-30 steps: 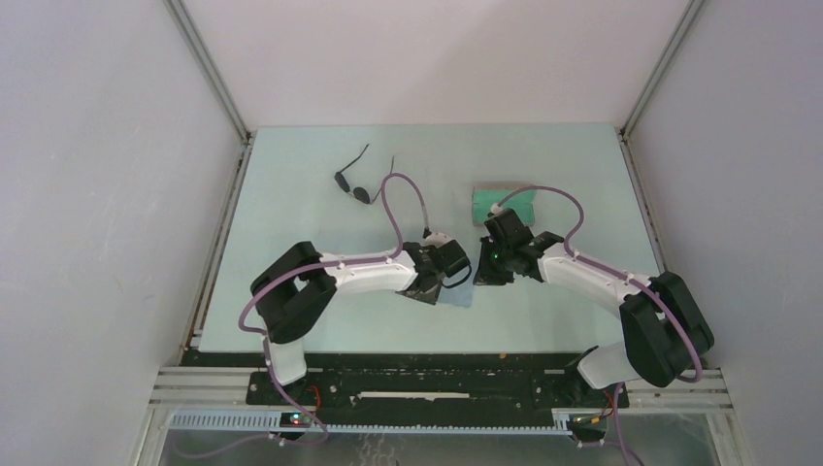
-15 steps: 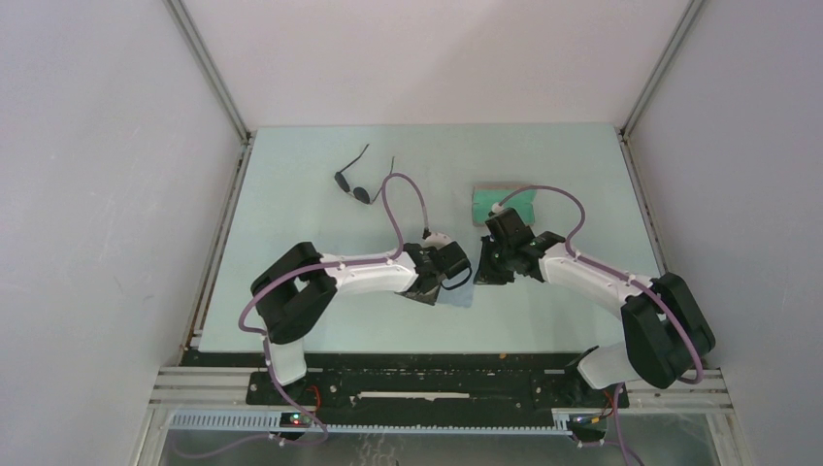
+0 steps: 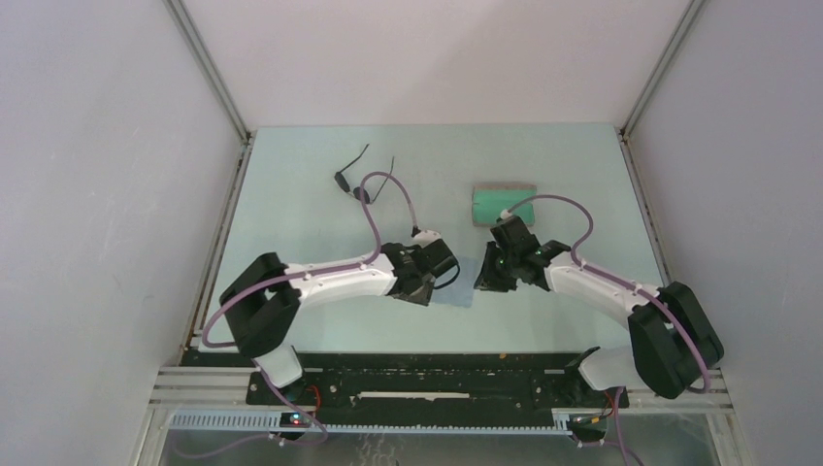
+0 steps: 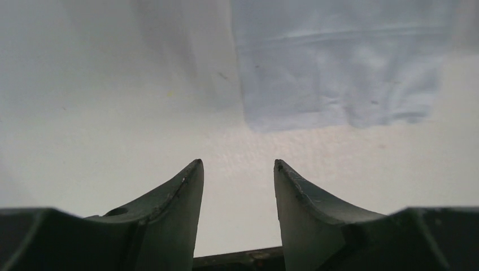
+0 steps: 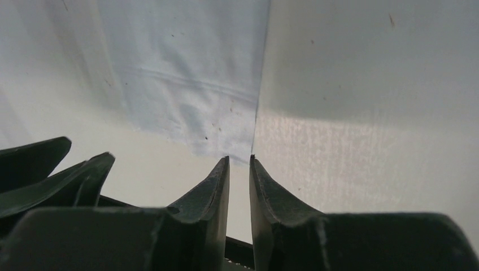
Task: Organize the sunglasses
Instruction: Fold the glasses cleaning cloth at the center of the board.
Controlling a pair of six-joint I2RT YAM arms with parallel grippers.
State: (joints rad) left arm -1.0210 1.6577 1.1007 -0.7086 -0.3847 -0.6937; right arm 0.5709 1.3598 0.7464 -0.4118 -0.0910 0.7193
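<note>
Two arms crowd the middle of the counter (image 3: 291, 243), and neither is on the sunglasses (image 3: 342, 180). That pair lies well apart from both, toward the far left of the counter, partly crossed by the left arm's purple cable (image 3: 374, 209) in the overhead view. Its dark lenses sit at the nearer end, and the two slim temple arms splay away toward the far wall and a little rightward. The long axis of the frame front appears to run diagonally, from far-left to near-right.

The left jaws stand released, with a clear gap between them, and point at bare counter just short of the light blue cloth (image 4: 339, 68). The right jaws are drawn almost together, only a slit showing, right at a corner of that cloth, with nothing visibly caught between them. The grey case (image 3: 503, 205), with its green lining showing, sits beyond the right arm (image 3: 602, 286).

From the left jaws, the sunglasses lie away and to the left, and the left arm (image 3: 330, 277) is plainly the nearer one. I judge the reach belongs to that arm. It would probably have to turn its jaws across the thin bridge or a temple rather than along it.
</note>
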